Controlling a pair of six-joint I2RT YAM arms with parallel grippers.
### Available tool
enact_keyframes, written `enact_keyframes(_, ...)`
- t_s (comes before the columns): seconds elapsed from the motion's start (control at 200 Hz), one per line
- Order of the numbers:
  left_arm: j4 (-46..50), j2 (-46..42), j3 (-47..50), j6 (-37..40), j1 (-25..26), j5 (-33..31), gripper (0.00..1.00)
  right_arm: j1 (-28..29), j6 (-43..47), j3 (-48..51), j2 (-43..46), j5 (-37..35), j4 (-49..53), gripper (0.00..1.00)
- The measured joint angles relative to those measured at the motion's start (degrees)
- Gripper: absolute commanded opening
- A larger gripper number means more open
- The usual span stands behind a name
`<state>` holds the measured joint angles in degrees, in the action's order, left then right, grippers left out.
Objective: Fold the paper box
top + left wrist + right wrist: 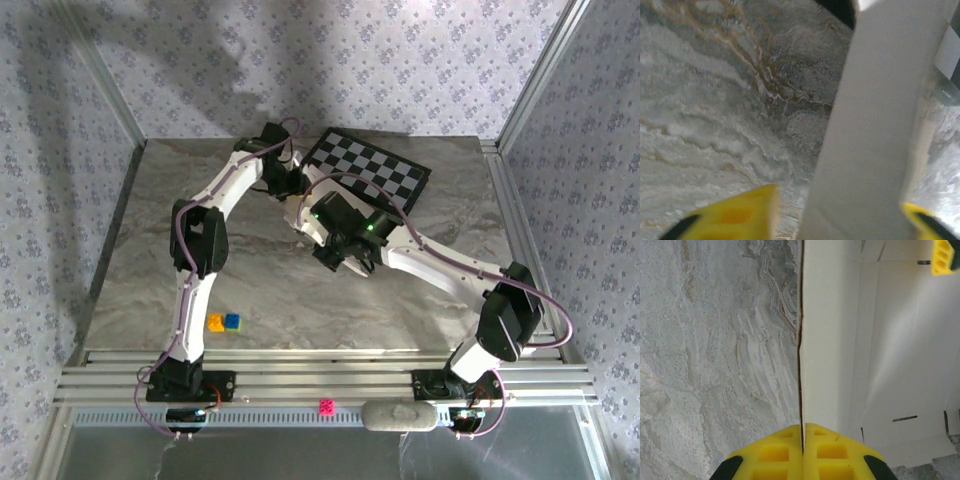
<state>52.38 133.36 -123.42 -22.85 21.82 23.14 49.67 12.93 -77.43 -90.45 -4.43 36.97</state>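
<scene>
The paper box [890, 355] is white card, and the right wrist view looks into its open inside with an upright side wall [825, 340]. My right gripper [803, 427] is shut on the thin edge of that wall. In the top view it sits mid-table [350, 255]. In the left wrist view a white flap of the box [875, 130] stands between the fingers of my left gripper [839, 200]. The right fingertip [920, 220] is against the card. A strip of table shows between the card and the left fingertip [740, 215]. One left finger [943, 257] shows at the box's far side.
A black-and-white checkered board [370, 170] lies at the back, right behind both grippers. A yellow block [215, 322] and a blue block [232, 321] sit near the left arm's base. A pink die [326, 406] rests on the front rails. Metal frame posts line both table sides.
</scene>
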Motion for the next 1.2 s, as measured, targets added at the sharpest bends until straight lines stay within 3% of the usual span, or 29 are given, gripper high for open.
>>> enact_keyframes(0.03,-0.09,0.00,-0.09,0.07,0.00,-0.28,0.00,-0.04,-0.02,0.00,0.15,0.02,0.26,0.00)
enact_keyframes(0.12,-0.42,-0.17,-0.07,1.29,-0.07,-0.92,0.00,-0.28,-0.26,0.02,0.83,0.13,0.81,0.00)
enact_keyframes(0.17,-0.72,-0.74,0.35,1.86,-0.04,-1.44,0.00,-0.48,-0.92,0.02,1.25,-0.35,0.79,0.09)
enact_keyframes(0.31,-6.75,-7.41,7.67,3.39,0.33,-3.74,0.00,-1.07,-5.66,-0.22,3.37,-2.51,1.49,0.61)
enact_keyframes(0.435,-18.34,-19.47,21.11,5.75,0.39,-4.39,0.00,-2.34,-12.66,-0.63,8.83,-6.40,0.96,0.89)
enact_keyframes(0.565,-30.40,-28.89,30.91,8.57,0.42,-2.78,0.00,-6.82,-24.13,-1.97,16.44,-9.53,-2.36,0.84)
enact_keyframes(0.725,-43.19,-32.59,37.92,11.08,0.44,-0.81,0.00,-20.22,-48.48,-4.81,18.95,-5.70,-5.92,0.76)
enact_keyframes(0.84,-50.05,-34.36,45.51,12.07,0.44,0.15,0.00,-28.37,-68.06,-4.98,13.77,2.23,-7.48,0.76)
enact_keyframes(0.979,-54.05,-35.41,50.80,14.84,0.61,1.40,0.00,-30.62,-86.31,-5.07,4.46,11.54,-11.41,0.76)
enact_keyframes(1.199,-57.24,-38.82,53.57,20.50,2.38,3.08,0.00,-31.28,-99.38,-16.65,-8.59,22.75,-8.96,0.80)
